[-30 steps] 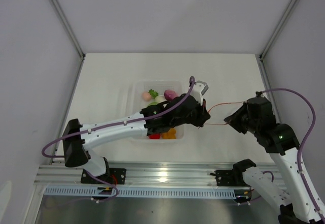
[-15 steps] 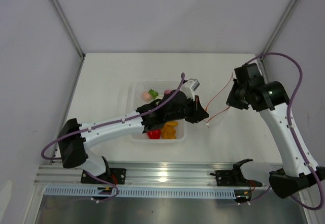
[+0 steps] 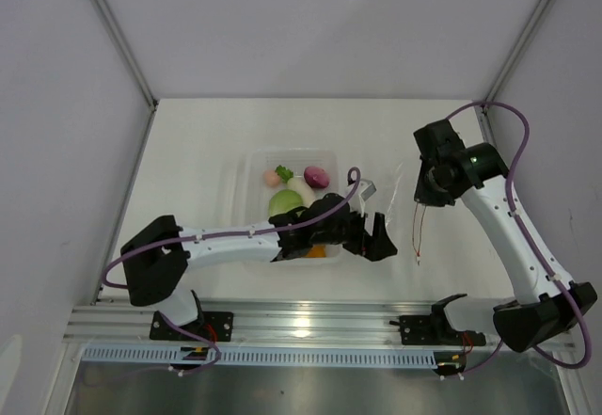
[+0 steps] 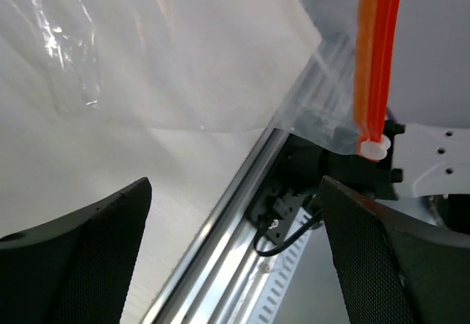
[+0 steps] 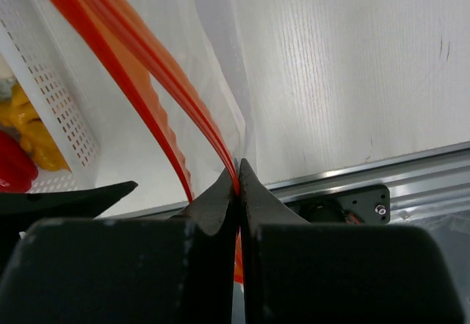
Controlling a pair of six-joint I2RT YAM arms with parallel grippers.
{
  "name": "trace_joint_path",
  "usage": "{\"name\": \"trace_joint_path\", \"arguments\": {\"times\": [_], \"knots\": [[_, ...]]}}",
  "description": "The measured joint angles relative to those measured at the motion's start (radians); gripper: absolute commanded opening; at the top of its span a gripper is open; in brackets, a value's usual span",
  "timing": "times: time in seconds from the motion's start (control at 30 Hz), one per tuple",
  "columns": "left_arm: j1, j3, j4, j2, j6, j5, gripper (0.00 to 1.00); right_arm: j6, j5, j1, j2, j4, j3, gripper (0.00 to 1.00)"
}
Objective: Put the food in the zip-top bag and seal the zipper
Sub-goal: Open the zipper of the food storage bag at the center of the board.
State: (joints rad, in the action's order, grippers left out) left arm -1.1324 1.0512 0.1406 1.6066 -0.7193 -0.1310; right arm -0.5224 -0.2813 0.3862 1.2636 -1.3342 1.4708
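Note:
The zip-top bag (image 4: 183, 52) hangs as a clear, floppy sheet from my right gripper (image 5: 237, 178), which is shut on its orange-red zipper (image 5: 147, 63). From above, the zipper (image 3: 418, 231) dangles as a thin vertical line below the right gripper (image 3: 420, 199). My left gripper (image 3: 376, 238) sits low just left of the bag, open, with nothing between its fingers (image 4: 81, 254). The food lies in a white basket (image 3: 246, 166): green cabbage (image 3: 285, 203), white radish (image 3: 301, 187), purple onion (image 3: 315, 176), pink piece (image 3: 272, 178) and an orange-yellow piece (image 3: 316, 251). The red pepper (image 5: 11, 166) shows at the basket's near edge.
The left arm lies across the basket's near half and hides part of it. A metal rail (image 3: 310, 321) with the arm mounts runs along the table's near edge. White walls close in the table on the left, right and back.
The left gripper has let go of the zipper, opened and dropped back toward the near edge. The right gripper has swung the bag so the zipper now hangs vertically.

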Motion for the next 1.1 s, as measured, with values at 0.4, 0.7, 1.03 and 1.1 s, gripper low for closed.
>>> {"name": "trace_joint_path", "arguments": {"times": [0.4, 0.7, 1.03, 1.1], "knots": [[0.002, -0.072, -0.008, -0.359, 0.197, 0.215, 0.99, -0.023, -0.106, 0.182, 0.159, -0.003, 0.122, 0.0], [0.008, 0.007, -0.035, -0.259, 0.23, 0.206, 0.84, -0.063, -0.034, 0.216, 0.13, 0.002, 0.122, 0.0], [0.016, 0.022, -0.045, -0.147, 0.223, 0.168, 0.41, -0.095, 0.028, 0.253, 0.091, 0.015, 0.122, 0.0], [0.029, 0.065, -0.053, -0.095, 0.216, 0.141, 0.12, -0.099, 0.029, 0.259, 0.087, 0.014, 0.122, 0.0]]}}
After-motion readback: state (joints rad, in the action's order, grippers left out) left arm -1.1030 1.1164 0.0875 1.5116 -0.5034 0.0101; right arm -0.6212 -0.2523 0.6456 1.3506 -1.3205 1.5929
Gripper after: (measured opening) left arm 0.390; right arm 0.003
